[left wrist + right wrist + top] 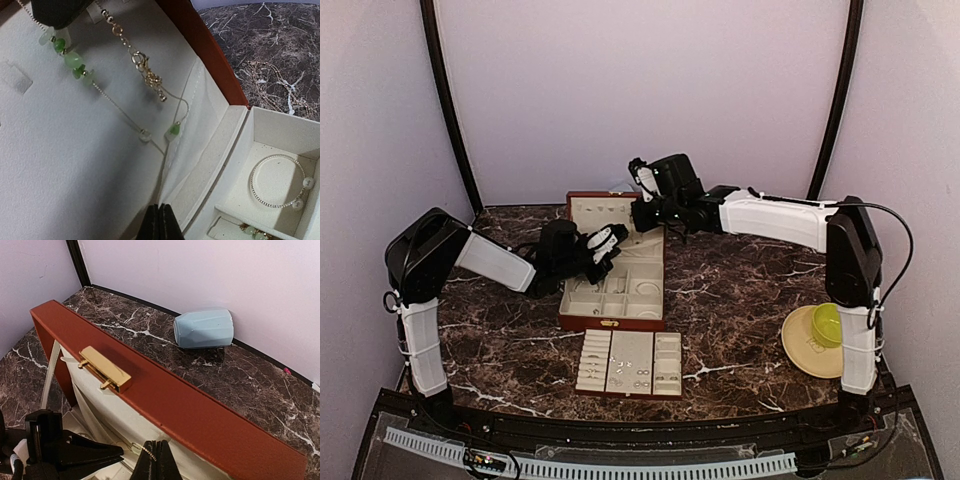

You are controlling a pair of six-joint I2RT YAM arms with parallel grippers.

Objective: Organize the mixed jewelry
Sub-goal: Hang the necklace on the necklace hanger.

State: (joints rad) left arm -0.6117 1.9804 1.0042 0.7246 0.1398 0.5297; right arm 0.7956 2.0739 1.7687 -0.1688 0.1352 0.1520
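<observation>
A thin gold necklace with green beads (74, 61) hangs stretched across the cream lining of the upright lid (60, 165) of the red-brown box (612, 322). My left gripper (161, 207) is shut, with the fine chain running down into its tips. My right gripper (156, 445) is shut on the chain near the lid's top edge, and a short gold length lies across its fingers. From above, both grippers (610, 240) (642, 212) meet at the lid. A silver bracelet with pearls (277, 182) lies in a box compartment. Small rings and earrings (640, 376) sit in the cream tray (665, 362).
A pale blue faceted block (204, 328) stands on the marble behind the box. The lid edge carries a gold clasp (105, 368). A loose gold chain (270, 92) lies on the table beside the box. A yellow plate (805, 345) with a green cup (827, 322) sits at the right.
</observation>
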